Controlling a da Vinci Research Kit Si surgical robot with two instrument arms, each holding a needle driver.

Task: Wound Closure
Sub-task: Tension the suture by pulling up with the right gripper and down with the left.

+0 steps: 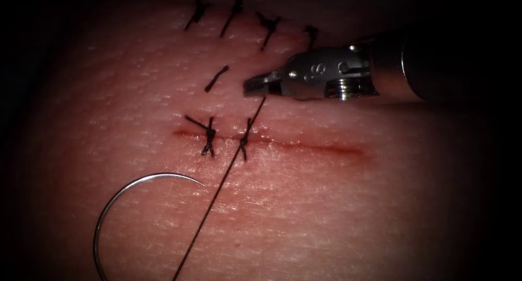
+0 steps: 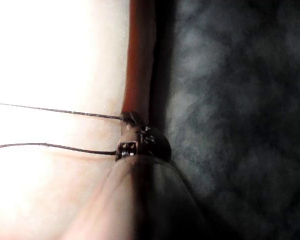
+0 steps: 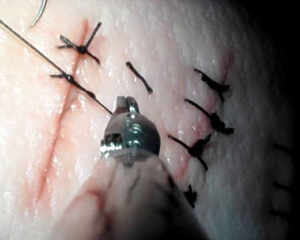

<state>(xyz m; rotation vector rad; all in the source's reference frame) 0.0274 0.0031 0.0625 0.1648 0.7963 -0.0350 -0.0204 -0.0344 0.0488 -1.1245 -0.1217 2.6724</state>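
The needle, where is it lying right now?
In the endoscope view the needle lies free on the tissue, below the cut toward its left end, left of the taut thread, held by neither tool.

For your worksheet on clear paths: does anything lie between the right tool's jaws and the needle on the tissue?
Yes. The cut with its two knots, and the taut thread, cross the way to the needle, which lies free on the tissue.
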